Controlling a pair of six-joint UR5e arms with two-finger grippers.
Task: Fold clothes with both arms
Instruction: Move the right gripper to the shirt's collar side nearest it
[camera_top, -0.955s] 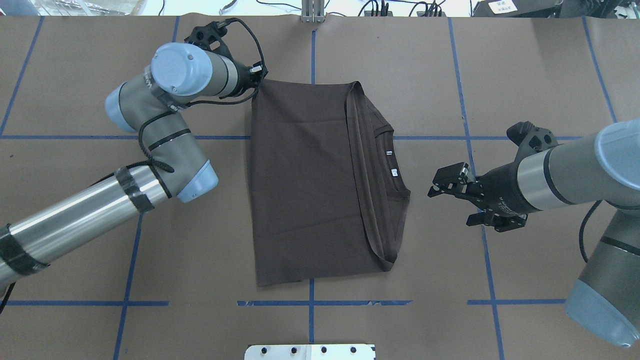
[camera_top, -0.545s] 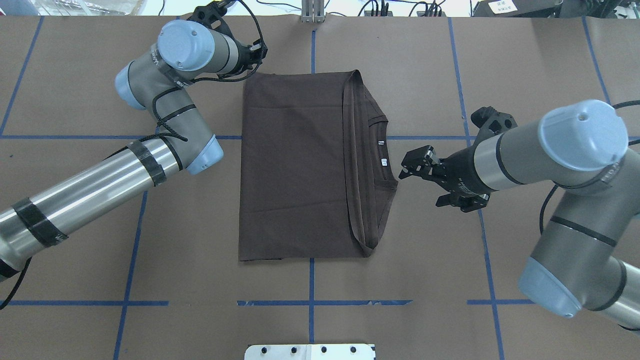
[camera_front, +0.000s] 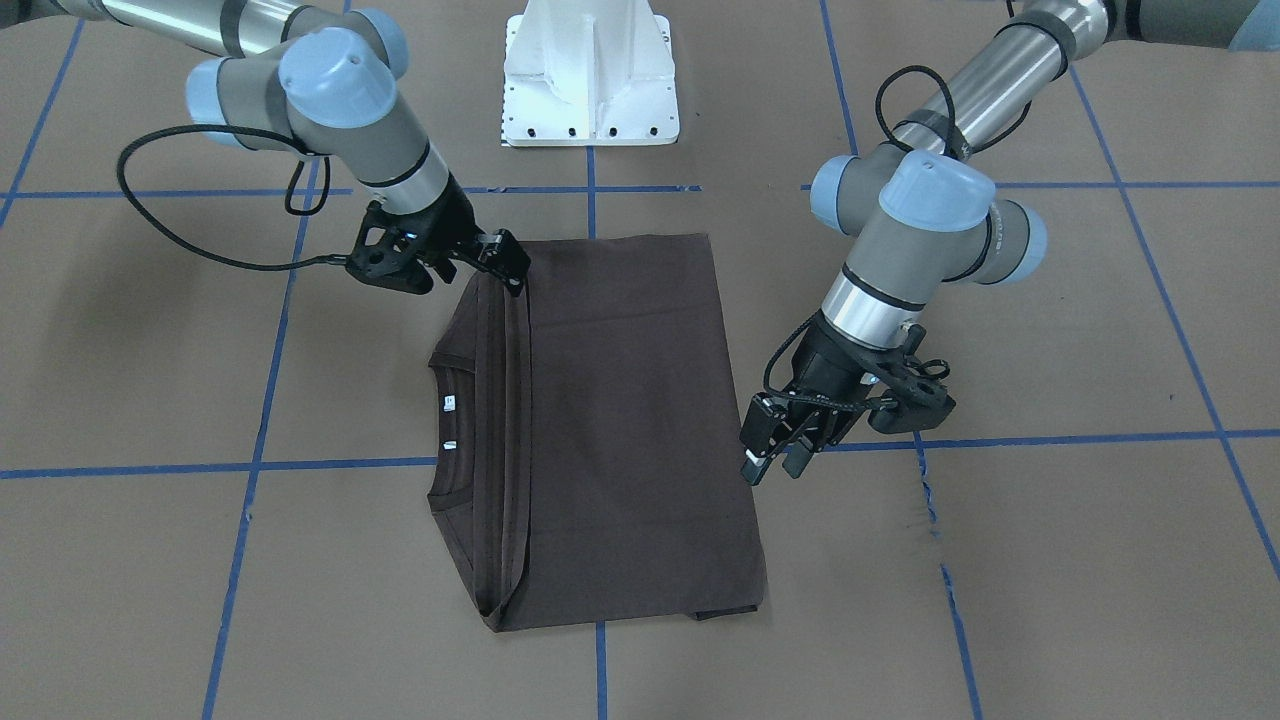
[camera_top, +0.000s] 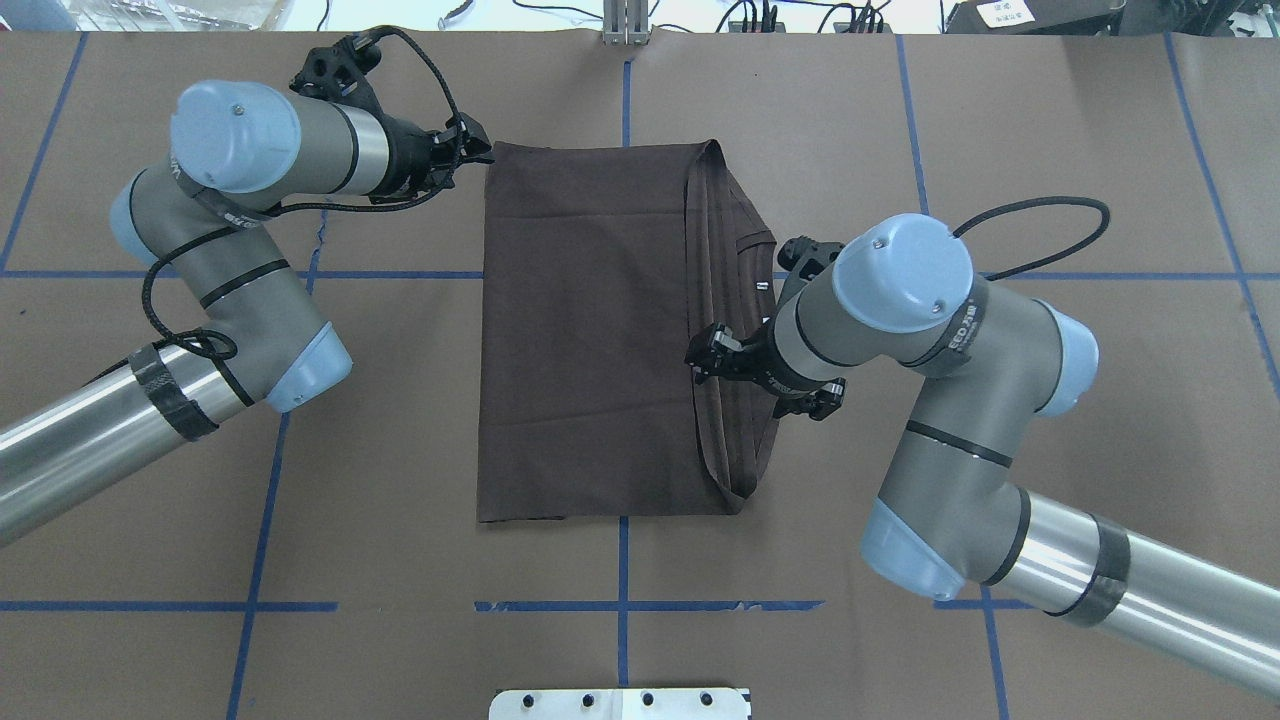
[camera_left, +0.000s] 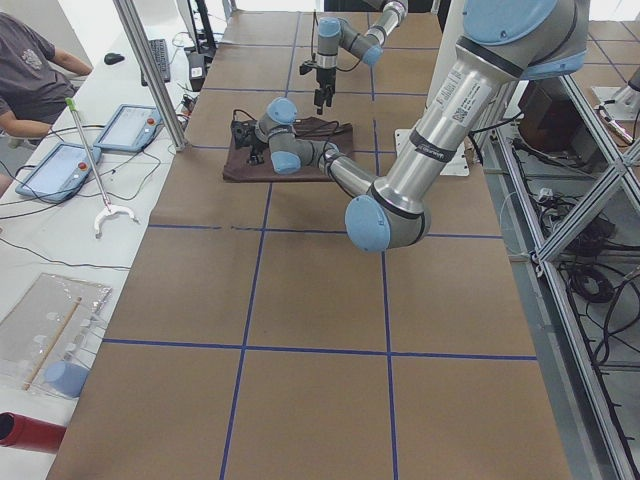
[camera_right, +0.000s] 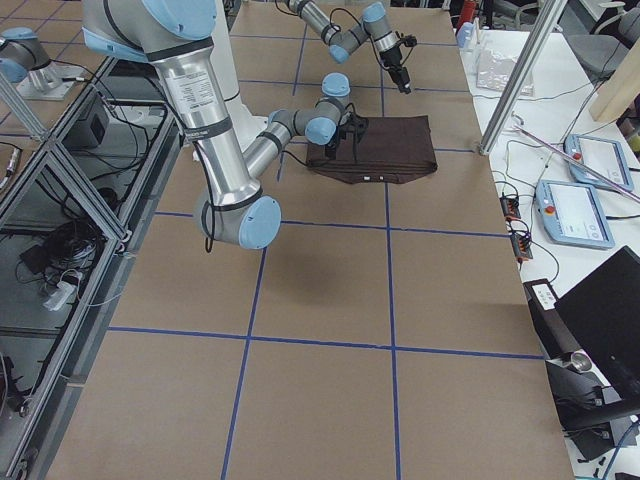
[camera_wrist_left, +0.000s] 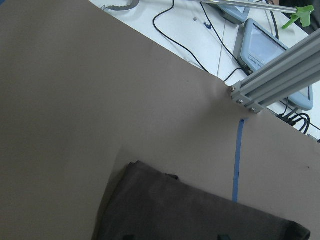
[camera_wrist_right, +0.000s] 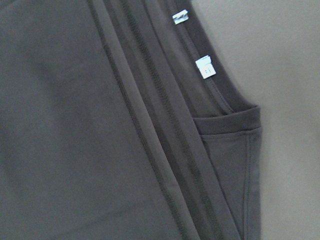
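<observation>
Brown paper-covered table with blue tape lines (camera_top: 1000, 150): smooth, so a sideways nudge could slide the garment. Dark brown-grey short-sleeved T-shirt (camera_top: 590, 330) lies flat mid-table, sides folded in, collar toward my right. My right gripper (camera_top: 700, 360) hangs spread and empty over its layered right side. Closing there may catch only the top ply and peel the fold open. My left gripper (camera_front: 772, 462), also spread (nothing in it), hovers by the far left corner. An uneven lift would skew the fold.

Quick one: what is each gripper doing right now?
Left gripper: open, jaws empty, near the T-shirt's far corner.
Right gripper: open, holding nothing, over the T-shirt's folded edge.
</observation>
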